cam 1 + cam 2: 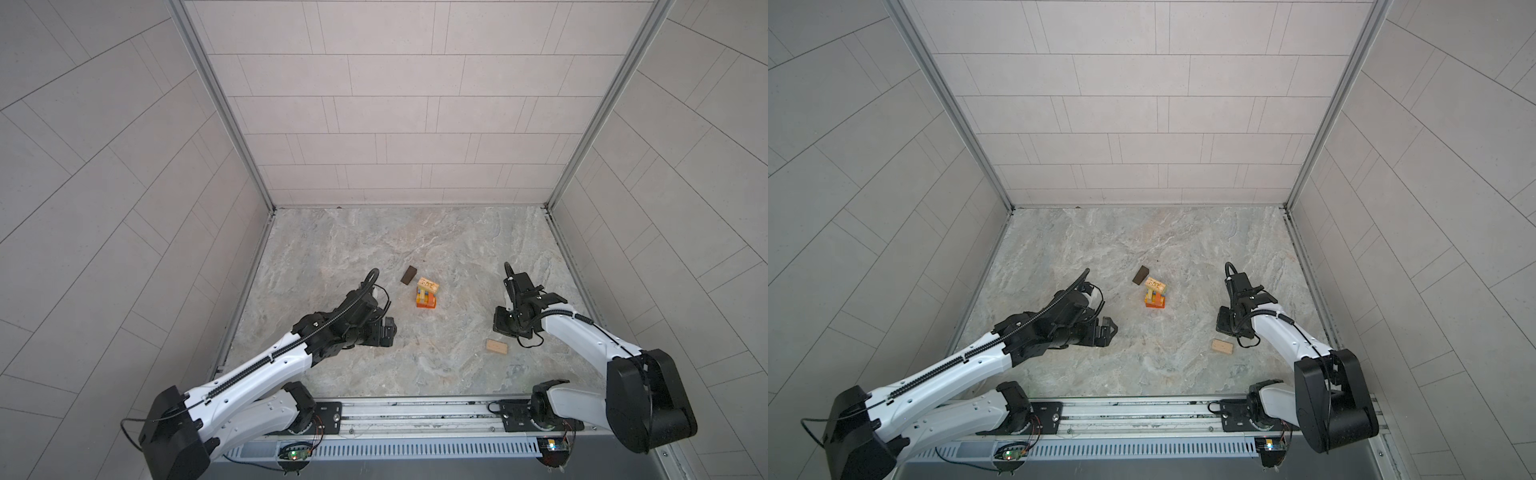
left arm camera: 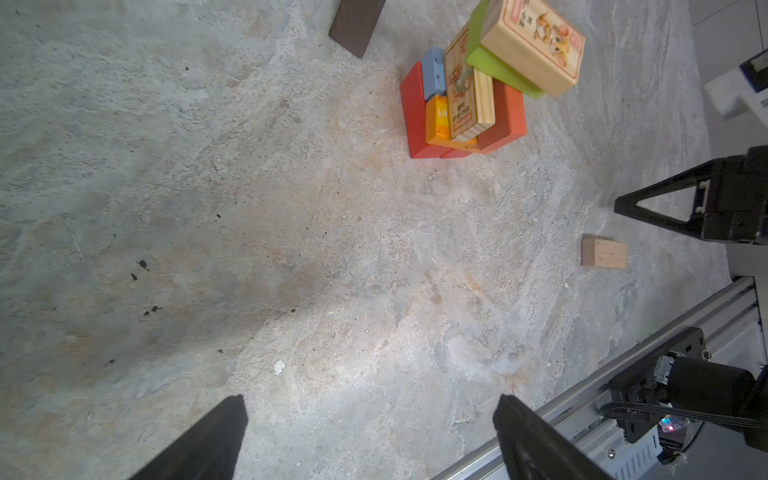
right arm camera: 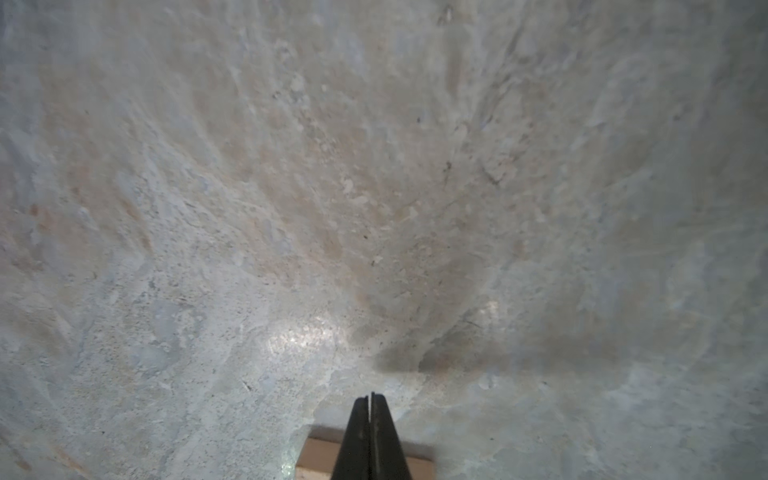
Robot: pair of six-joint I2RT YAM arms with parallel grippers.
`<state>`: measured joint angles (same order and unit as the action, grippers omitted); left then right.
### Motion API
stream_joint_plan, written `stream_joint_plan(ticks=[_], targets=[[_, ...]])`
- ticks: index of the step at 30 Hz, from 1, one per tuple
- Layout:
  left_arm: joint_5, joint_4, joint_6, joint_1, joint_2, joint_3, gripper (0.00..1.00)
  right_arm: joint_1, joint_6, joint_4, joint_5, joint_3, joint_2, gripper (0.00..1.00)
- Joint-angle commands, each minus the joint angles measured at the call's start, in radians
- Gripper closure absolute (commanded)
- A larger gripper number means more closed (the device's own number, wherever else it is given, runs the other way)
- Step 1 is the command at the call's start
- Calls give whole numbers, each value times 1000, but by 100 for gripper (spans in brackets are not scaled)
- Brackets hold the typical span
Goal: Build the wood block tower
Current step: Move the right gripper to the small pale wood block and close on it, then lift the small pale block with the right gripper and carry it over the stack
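Tower stands mid-surface in both top views: red and orange blocks at the base, light blue, yellow and tan above, a green block and a printed tan block tilted on top. Dark brown block lies just beside the tower, on its far side. Plain tan block lies alone on the marble surface near the right arm. Left hand fingers spread wide, empty. Right hand fingers pressed together, empty, above the plain tan block.
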<state>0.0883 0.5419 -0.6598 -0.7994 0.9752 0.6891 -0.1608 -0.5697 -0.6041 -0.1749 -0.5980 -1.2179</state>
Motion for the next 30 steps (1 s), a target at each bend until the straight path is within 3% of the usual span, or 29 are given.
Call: stream_joint_plan(ticks=[1, 3, 6, 8, 13, 17, 22, 27, 30], targets=[[-21, 0, -17, -4, -29, -24, 0, 0, -63, 29, 28, 50, 65, 100], [-21, 1, -19, -4, -40, -34, 0, 0, -64, 21, 28, 66, 103, 98], [-22, 6, -19, -4, -54, -42, 0, -1, -68, -10, 25, 79, 168, 67], [-21, 7, -19, -4, -60, -43, 0, -1, -77, -35, 26, 87, 217, 56], [-19, 9, -20, -4, -67, -43, 0, 0, -107, -60, 21, 134, 343, 48], [-16, 8, -17, -4, -74, -47, 0, -18, -140, -52, -28, 169, 371, 34], [-15, -5, -17, -4, -73, -59, 0, -137, -212, -3, 42, 198, 347, 20], [-16, -7, -17, -4, -81, -72, 0, -295, -273, 41, 174, 187, 275, 16], [-24, -5, -17, -4, -95, -80, 0, -318, -273, 34, 200, 165, 205, 19]])
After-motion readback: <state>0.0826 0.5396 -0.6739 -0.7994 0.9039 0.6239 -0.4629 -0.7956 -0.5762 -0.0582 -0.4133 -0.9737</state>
